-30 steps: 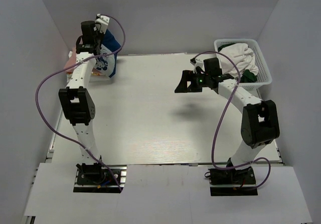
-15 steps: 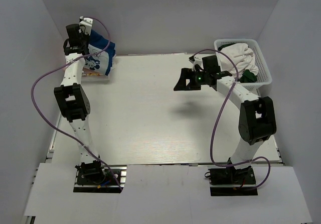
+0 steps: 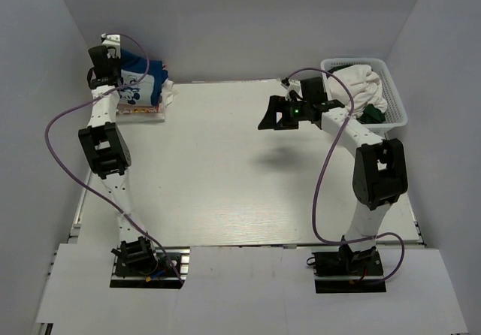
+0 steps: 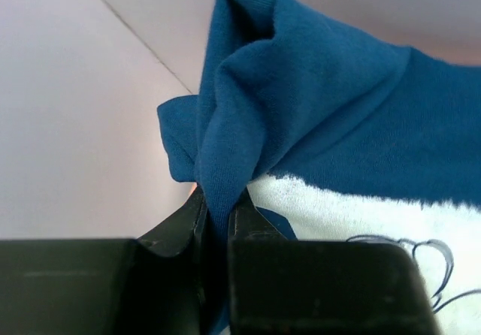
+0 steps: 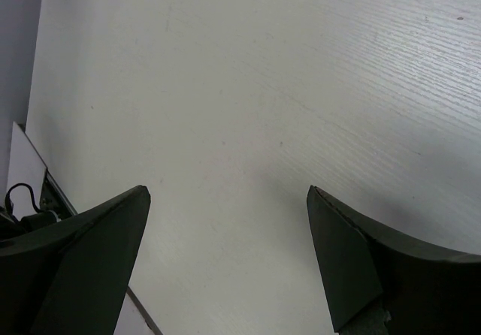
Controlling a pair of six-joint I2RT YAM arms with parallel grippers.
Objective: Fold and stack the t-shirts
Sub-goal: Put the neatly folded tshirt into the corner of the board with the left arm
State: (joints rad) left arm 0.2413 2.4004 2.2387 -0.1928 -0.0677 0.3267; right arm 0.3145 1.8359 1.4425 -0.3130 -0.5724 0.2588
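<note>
Cloth of the large dark blue soft t-shirt (image 4: 323,102) with white chest print is clamped in the left tool (image 4: 218,200) at the far left corner of the counter (image 3: 225,170). The right tool (image 5: 225,200), spread and empty, is held well apart.

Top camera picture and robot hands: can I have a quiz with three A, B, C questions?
1. Where is the white basket? A. far right B. far left C. middle
2. What colour is the t-shirt in the left gripper? A. green B. dark blue C. yellow
3. How is the right gripper? A. shut on cloth B. shut on basket C. open, empty
1 A: the top view shows it far right. 2 B: blue cloth is pinched in it. 3 C: its jaws stand apart over bare table.
</note>
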